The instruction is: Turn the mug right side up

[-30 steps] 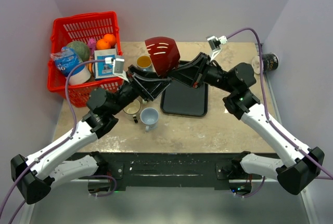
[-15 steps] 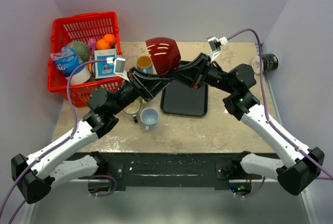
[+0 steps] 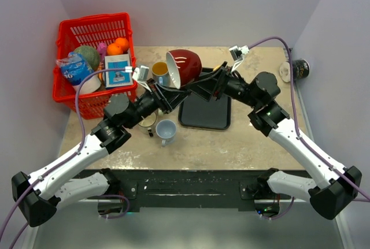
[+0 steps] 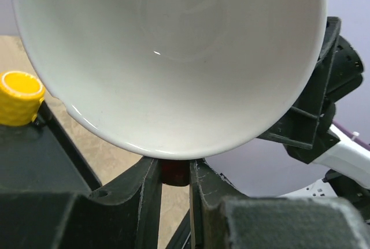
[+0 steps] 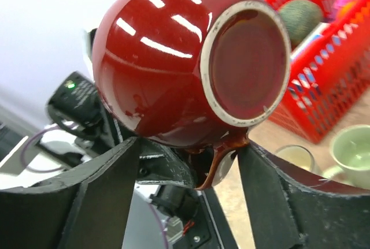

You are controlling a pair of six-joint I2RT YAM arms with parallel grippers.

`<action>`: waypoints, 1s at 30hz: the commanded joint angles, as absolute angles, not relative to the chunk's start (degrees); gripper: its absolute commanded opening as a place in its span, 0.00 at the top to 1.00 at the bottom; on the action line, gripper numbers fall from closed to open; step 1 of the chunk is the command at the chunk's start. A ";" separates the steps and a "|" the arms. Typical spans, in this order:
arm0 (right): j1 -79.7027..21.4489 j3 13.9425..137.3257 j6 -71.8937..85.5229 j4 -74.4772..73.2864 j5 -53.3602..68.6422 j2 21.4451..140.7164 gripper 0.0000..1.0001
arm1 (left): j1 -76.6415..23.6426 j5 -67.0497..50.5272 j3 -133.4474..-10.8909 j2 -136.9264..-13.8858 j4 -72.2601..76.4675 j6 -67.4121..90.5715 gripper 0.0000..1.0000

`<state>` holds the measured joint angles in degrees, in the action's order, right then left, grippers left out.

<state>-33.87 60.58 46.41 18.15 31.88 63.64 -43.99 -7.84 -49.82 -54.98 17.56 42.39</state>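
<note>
A large red mug (image 3: 188, 64) with a white inside hangs in the air over the black tray (image 3: 205, 113), tipped on its side with its mouth facing left. My left gripper (image 3: 172, 90) is shut on the mug's handle. In the left wrist view the white bowl of the mug (image 4: 173, 47) fills the top, and the red handle sits pinched in the left gripper (image 4: 174, 174). My right gripper (image 3: 200, 82) stands open just right of the mug. In the right wrist view the mug (image 5: 156, 70) shows its base, and the right gripper (image 5: 188, 171) has its fingers spread wide on either side of the handle without touching.
A red basket (image 3: 68, 29) of groceries stands at the back left. A yellow mug (image 3: 160, 71) sits behind the arms, and a pale blue mug (image 3: 166, 129) and a small cup (image 3: 147, 119) sit in front. A dark can (image 3: 299, 69) stands at the right edge.
My left gripper has shut on the handle and my right gripper has opened off the mug. The mug has tipped from mouth-down to its side, mouth facing left.
</note>
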 commanded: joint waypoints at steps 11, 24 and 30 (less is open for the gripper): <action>-34.10 59.33 38.41 -3.42 1.07 58.18 0.13 | -43.77 -0.18 -58.52 -52.47 5.20 30.68 1.00; -33.31 61.79 41.13 -17.40 -18.81 59.85 0.12 | -45.88 -0.79 -61.26 -56.42 -15.19 26.20 1.00; -32.34 61.88 39.99 -18.10 -19.95 60.47 0.12 | -55.44 5.16 -58.28 -61.60 -21.26 21.98 1.00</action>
<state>-33.04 59.66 40.45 -17.54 -15.86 60.38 -49.69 1.23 -59.11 -59.20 -22.83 26.28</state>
